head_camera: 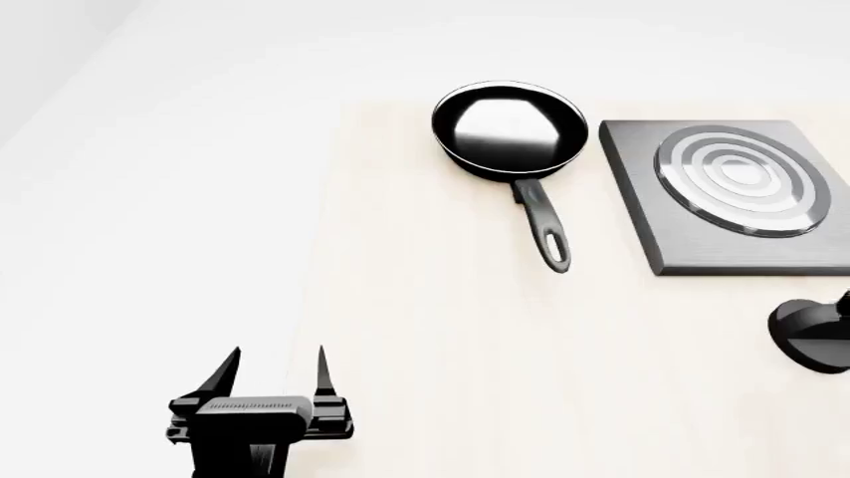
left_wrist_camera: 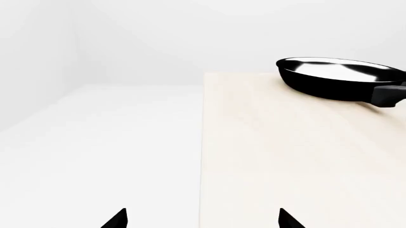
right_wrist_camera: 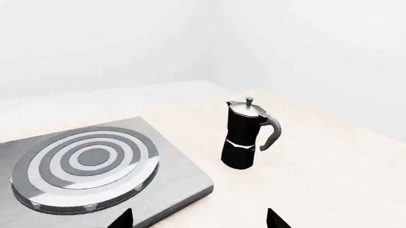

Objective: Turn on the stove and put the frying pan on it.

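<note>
Head view, nearest first: the left gripper hangs at the table's left edge, its two pointed black fingers spread apart with nothing between them. Its wrist view agrees, showing only two dark tips at the frame's lower edge, well separated, above the boundary between the pale wooden table and the white floor.

At the head view's right edge sits a round black shape, cut off by the frame — I cannot tell whether it is the knob or part of the right arm. The right gripper shows only in its own wrist view, as two dark fingertips set apart and holding nothing.

Farther back on the table lies the frying pan, upright, its shiny inside facing up and its long handle pointing toward the robot. It rests to the left of the stove, near it but not touching. The stove is a dark grey slab with a raised ringed burner — bare on top.

To the right of the stove, in the right wrist view, a black-and-silver moka pot stands upright on the wood.
</note>
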You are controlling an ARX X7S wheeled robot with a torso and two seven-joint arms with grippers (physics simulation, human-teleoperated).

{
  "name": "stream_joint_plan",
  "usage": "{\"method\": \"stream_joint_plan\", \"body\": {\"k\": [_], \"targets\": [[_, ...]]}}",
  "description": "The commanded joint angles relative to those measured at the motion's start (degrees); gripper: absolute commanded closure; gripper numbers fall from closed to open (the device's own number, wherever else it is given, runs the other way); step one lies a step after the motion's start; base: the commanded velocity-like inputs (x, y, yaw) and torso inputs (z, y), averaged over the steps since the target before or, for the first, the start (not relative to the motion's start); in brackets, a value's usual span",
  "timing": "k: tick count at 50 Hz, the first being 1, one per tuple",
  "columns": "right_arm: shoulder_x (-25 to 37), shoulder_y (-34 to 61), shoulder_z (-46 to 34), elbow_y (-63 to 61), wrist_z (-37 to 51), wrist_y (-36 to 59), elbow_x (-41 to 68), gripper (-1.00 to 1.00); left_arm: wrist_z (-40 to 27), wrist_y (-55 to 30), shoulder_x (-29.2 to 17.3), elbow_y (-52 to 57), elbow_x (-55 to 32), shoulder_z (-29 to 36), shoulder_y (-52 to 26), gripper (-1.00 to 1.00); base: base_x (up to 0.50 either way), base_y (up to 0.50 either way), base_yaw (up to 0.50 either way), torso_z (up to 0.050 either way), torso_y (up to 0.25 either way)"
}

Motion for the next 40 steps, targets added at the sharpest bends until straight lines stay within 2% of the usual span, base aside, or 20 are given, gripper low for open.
{"method": "stream_joint_plan", "body": {"k": [1, 5, 7, 9, 10, 11, 12, 17, 19, 20, 21, 23, 34, 40], "targets": [[3.43, 7.88, -4.32, -10.73, 3.05, 10.83, 9.21, -1.0, -0.26, 0.26, -0.27, 0.1, 0.03, 0.09, 0.18, -1.0, 0.0, 0.0, 0.0, 0.0, 0.0], [3.78, 14.89, -7.83, -10.79, 3.42, 14.3, 13.47, -1.0, -0.25, 0.29, -0.24, -0.2, -0.12, 0.1, -0.08, -1.0, 0.0, 0.0, 0.0, 0.0, 0.0], [4.1, 17.14, -10.12, -10.8, 2.41, 14.01, 13.24, -1.0, -0.24, 0.25, -0.21, -0.3, -0.2, 0.14, -0.21, -1.0, 0.0, 0.0, 0.0, 0.0, 0.0], [2.14, 19.34, -10.27, -9.46, -2.57, 10.83, 15.83, -1.0, -0.3, 0.14, -0.23, -0.26, -0.13, 0.22, -0.29, -1.0, 0.0, 0.0, 0.0, 0.0, 0.0], [1.55, 20.52, -10.42, -9.23, -1.66, 11.25, 16.38, -1.0, -0.32, 0.17, -0.29, -0.19, -0.16, 0.22, -0.19, -1.0, 0.0, 0.0, 0.0, 0.0, 0.0], [2.81, 24.68, -14.32, -8.28, -0.48, 16.35, 18.43, -1.0, -0.33, 0.14, -0.27, -0.27, -0.15, 0.26, -0.3, -1.0, 0.0, 0.0, 0.0, 0.0, 0.0], [-0.12, 26.13, -12.69, -7.37, -0.75, 14.19, 20.11, -1.0, -0.32, 0.17, -0.26, -0.37, -0.17, 0.27, -0.33, -1.0, 0.0, 0.0, 0.0, 0.0, 0.0], [0.41, 36.92, -19.78, -3.42, 2.67, 24.91, 25.81, -1.0, -0.41, 0.2, -0.46, -0.05, -0.29, 0.3, -0.04, -1.0, 0.0, 0.0, 0.0, 0.0, 0.0], [-1.31, 39.78, -18.59, -0.41, 5.82, 28.46, 31.03, -1.0, -0.46, 0.21, -0.48, -0.07, -0.25, 0.35, -0.05, -1.0, 0.0, 0.0, 0.0, 0.0, 0.0], [-0.78, 43.2, -21.75, 1.33, 2.8, 29.78, 31.03, -1.0, -0.48, 0.18, -0.5, -0.02, -0.28, 0.36, -0.05, -1.0, 0.0, 0.0, 0.0, 0.0, 0.0], [-0.54, 44.78, -23.52, 1.83, 4.61, 31.45, 30.03, -1.0, -0.51, 0.19, -0.51, -0.04, -0.27, 0.37, -0.07, -1.0, 0.0, 0.0, 0.0, 0.0, 0.0], [-3.37, 48.75, -22.22, 7.21, 6.98, 34.5, 35.69, -1.0, -0.53, 0.17, -0.56, 0.08, -0.31, 0.41, -0.03, -1.0, 0.0, 0.0, 0.0, 0.0, 0.0], [-6.06, 58.69, -33.27, 23.44, 1.32, 37.02, 30.55, -1.0, -0.77, 0.28, -0.73, 0.19, -0.26, 0.54, 0.07, -1.0, 0.0, 0.0, 0.0, 0.0, 0.0], [-7.9, 62.66, -40.39, 33.71, -5.92, 31.84, 23.2, -1.0, -0.83, 0.29, -0.89, 0.46, -0.6, 0.47, 0.15, -1.0, 0.0, 0.0, 0.0, 0.0, 0.0]]}}
